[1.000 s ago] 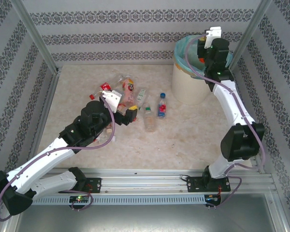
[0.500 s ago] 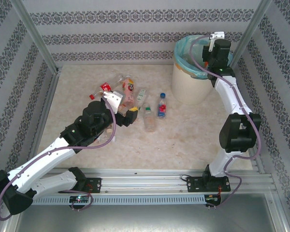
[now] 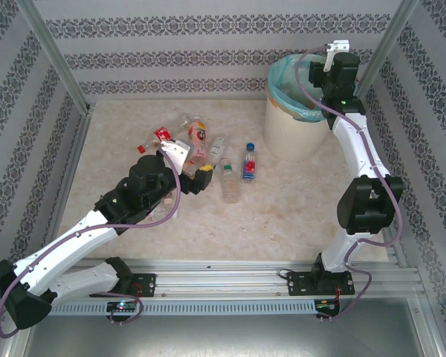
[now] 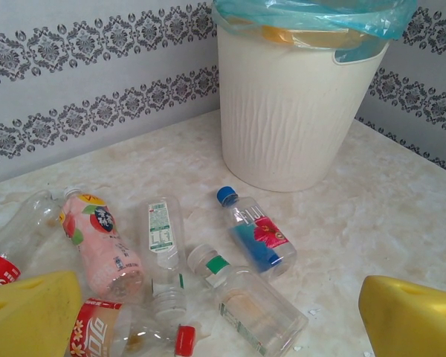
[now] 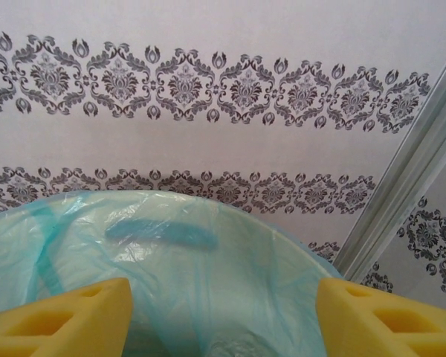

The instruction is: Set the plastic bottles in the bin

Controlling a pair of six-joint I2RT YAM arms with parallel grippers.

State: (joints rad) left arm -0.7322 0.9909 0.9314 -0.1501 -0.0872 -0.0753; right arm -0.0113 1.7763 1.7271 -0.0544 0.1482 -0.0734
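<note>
Several plastic bottles lie loose on the table before my left gripper [image 4: 223, 327], which hovers open well above the table with nothing between its yellow fingers [image 4: 30, 316]. Closest lies a clear bottle with a green neck band [image 4: 256, 305]. Beside it are a blue-labelled bottle [image 4: 256, 238], a slim clear one [image 4: 163, 245], a pink one [image 4: 100, 242] and a red-capped one [image 4: 145, 338]. The cream bin [image 4: 290, 126] with its turquoise liner [image 5: 208, 268] stands behind them, at the back right in the top view [image 3: 290, 130]. My right gripper [image 5: 223, 320] hangs open over the bin's mouth, holding nothing.
Patterned walls close in the table at the back and both sides. A metal post [image 5: 401, 201] rises just right of the bin. Bare marble table [image 3: 282, 216] stretches between the bottle pile and the arm bases.
The right gripper's jaws have spread apart above the bin, and its wrist has shifted a little to the right and back. The left arm has barely moved.
</note>
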